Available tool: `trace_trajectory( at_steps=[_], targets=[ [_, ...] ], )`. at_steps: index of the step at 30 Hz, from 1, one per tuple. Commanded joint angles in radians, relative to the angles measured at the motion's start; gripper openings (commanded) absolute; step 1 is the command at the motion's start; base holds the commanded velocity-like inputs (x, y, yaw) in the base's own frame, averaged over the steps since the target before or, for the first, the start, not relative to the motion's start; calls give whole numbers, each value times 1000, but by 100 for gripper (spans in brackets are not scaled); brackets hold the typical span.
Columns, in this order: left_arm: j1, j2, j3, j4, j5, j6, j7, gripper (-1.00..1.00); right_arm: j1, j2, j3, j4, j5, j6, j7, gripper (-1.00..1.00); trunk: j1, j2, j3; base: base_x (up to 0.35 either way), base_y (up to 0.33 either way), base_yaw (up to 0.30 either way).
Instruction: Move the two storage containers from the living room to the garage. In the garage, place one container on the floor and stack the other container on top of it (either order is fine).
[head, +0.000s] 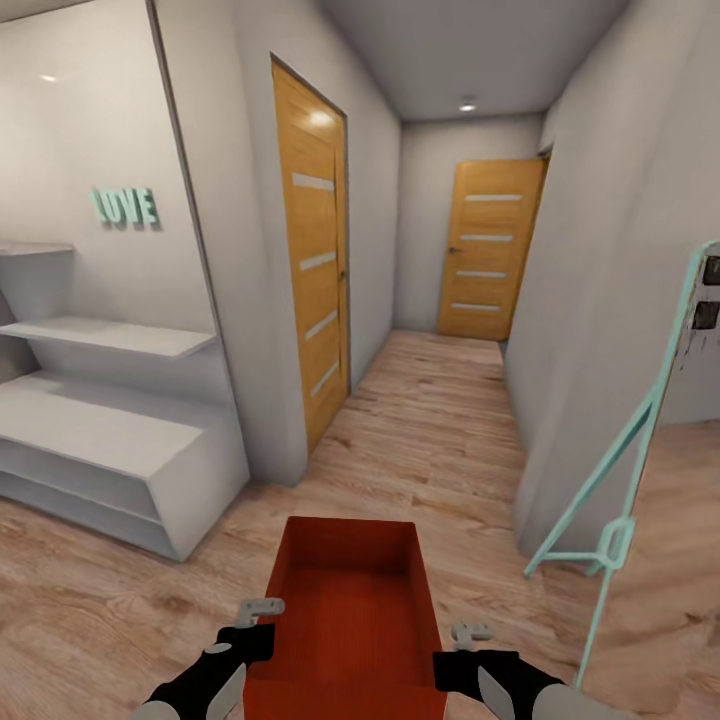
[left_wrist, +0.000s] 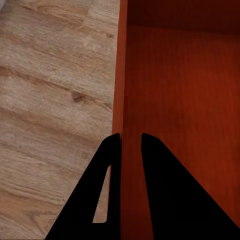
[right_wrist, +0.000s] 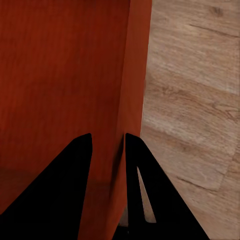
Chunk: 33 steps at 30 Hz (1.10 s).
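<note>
One orange-red storage container (head: 350, 600), open at the top and empty, hangs low in front of me above the light wood plank floor (head: 440, 440). My left gripper (head: 252, 622) is shut on its left wall; in the left wrist view the black fingers (left_wrist: 160, 190) straddle that thin wall (left_wrist: 120, 90). On the opposite side, my right gripper (head: 466, 640) is shut on the right wall, which passes between the fingers (right_wrist: 65, 185) in the right wrist view, container (right_wrist: 60, 75) beside them. The garage is out of view.
I face a narrow hallway with pale walls. A wooden door (head: 312, 250) stands on the left side and another (head: 490, 250) at the far end. A white shelf unit (head: 100, 440) with "LOVE" letters is at left. A teal-framed standing mirror (head: 640, 440) leans at right.
</note>
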Motion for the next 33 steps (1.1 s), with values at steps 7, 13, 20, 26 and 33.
trace_trajectory(
  at_steps=[7,13,20,26,33],
  targets=[
    [0,1,-28,3,24,2,-26,-100,-1,-29,-20,-61,5,-29,4,-100,1,-1,9,286,205,0],
    [0,1,-28,3,24,2,-26,-100,-1,-29,-21,-61,5,-29,4,-100,1,-1,19,286,206,-24],
    [0,1,-28,3,24,2,-26,-100,-1,-29,-21,-61,5,-29,4,-100,1,-1,27,286,205,-93],
    [0,1,-28,3,24,1,-26,-100,-1,-29,-21,-61,5,-29,4,-100,1,-1,28,290,171,-49],
    [0,1,-28,3,24,1,-26,-100,-1,-29,-21,-61,5,-29,4,-100,1,-1,28,294,76,-205]
  ],
)
